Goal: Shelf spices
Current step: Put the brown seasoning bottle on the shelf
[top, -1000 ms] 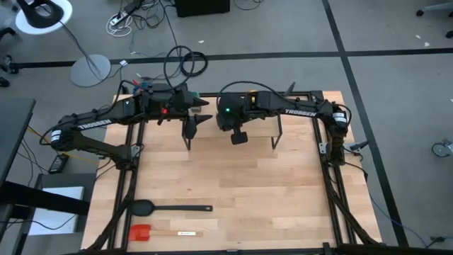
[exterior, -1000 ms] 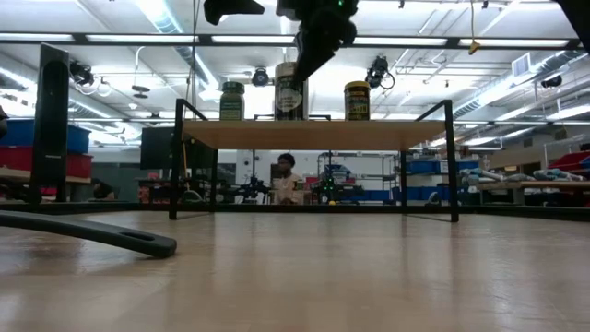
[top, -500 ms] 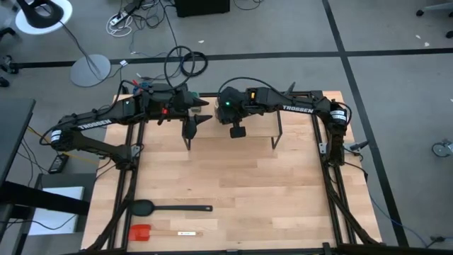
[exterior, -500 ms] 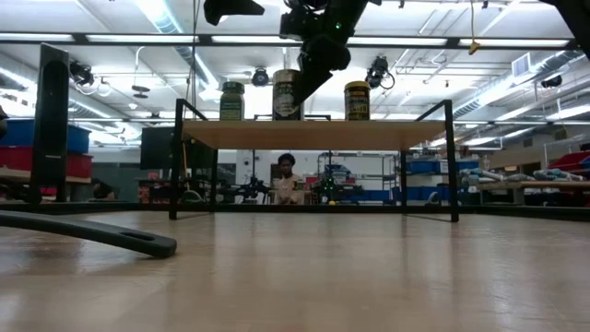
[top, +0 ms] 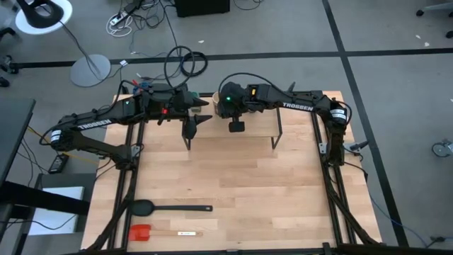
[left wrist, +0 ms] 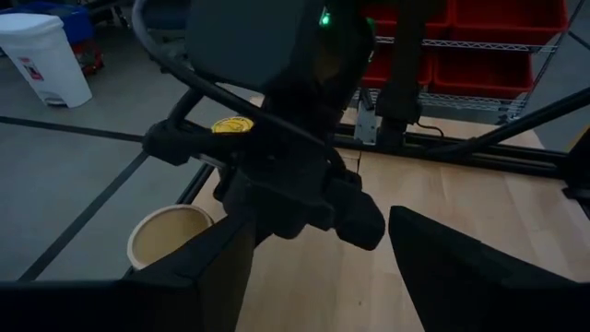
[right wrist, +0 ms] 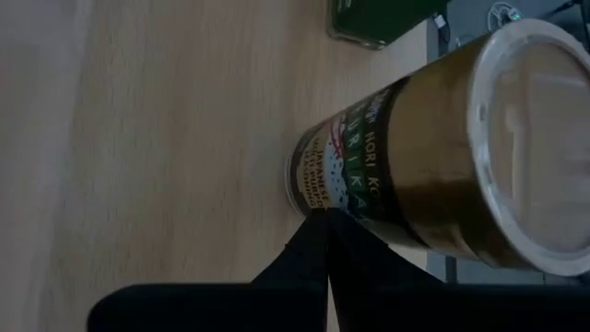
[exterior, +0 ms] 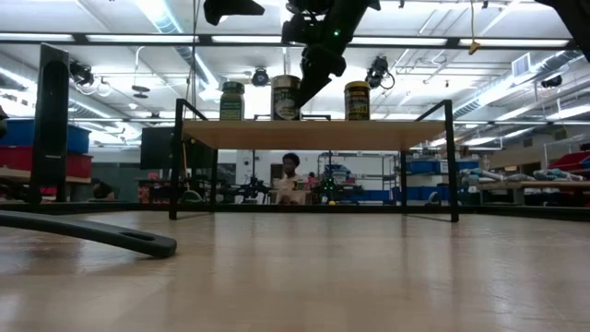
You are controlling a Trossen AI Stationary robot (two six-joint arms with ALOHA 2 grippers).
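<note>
The shelf [exterior: 313, 134], a light-wood board on black legs, stands at the table's far side. Three spice jars stand upright on it. They are the green-lidded jar [exterior: 232, 101], the tan-topped jar [exterior: 285, 98] and the yellow-lidded jar [exterior: 357, 100]. My right gripper [exterior: 304, 85] is shut and slants down beside the tan-topped jar [right wrist: 433, 166], with its tips at that jar's wall. My left gripper [top: 202, 111] waits open above the shelf's left end. Its wrist view shows the tan top [left wrist: 171, 235] and the yellow lid [left wrist: 230, 124] past the right arm. My right gripper has its shut fingertips [right wrist: 324, 226] against the tan-topped jar's side wall [right wrist: 346, 189], at the label's lower part. The fingers slant down from above and from the table's near side. The jar stands upright with its base on the shelf.
A black spoon [top: 170, 208] and a red spatula [top: 152, 231] lie near the table's near left corner. Bare tabletop [top: 248, 184] stretches between the shelf and the near edge. A person [exterior: 290, 175] sits in the room beyond the shelf.
My right gripper has moved toward the table's far edge, staying shut. The tan-topped jar has slid on the shelf toward the far edge and slightly left, still upright. The other two jars have stayed put.
</note>
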